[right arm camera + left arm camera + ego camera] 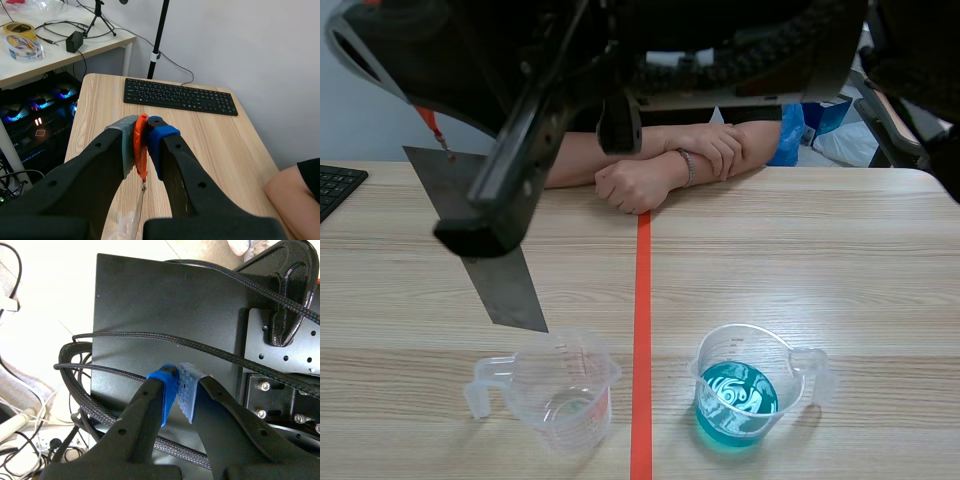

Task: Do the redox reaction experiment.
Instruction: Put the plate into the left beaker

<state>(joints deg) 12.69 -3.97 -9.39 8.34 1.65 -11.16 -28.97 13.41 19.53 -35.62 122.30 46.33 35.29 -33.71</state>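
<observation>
A dark grey metal sheet (495,285) hangs from an orange strap (430,124), its lower corner just above a clear measuring cup (565,390) with some colourless liquid at the front left. My right gripper (142,132) is shut on the orange strap (140,145), raised high over the table's left side. The sheet shows edge-on below it (140,205). A second clear cup (745,395) with blue liquid stands right of the red tape line. My left gripper (180,390) is shut on nothing, its pads touching, facing a black panel (150,305) with cables.
A person's folded arms (665,160) rest on the table's far edge. A black keyboard (335,185) lies at the far left. A black arm part (490,200) crosses in front of the sheet. Tape rolls (22,42) lie on a side table.
</observation>
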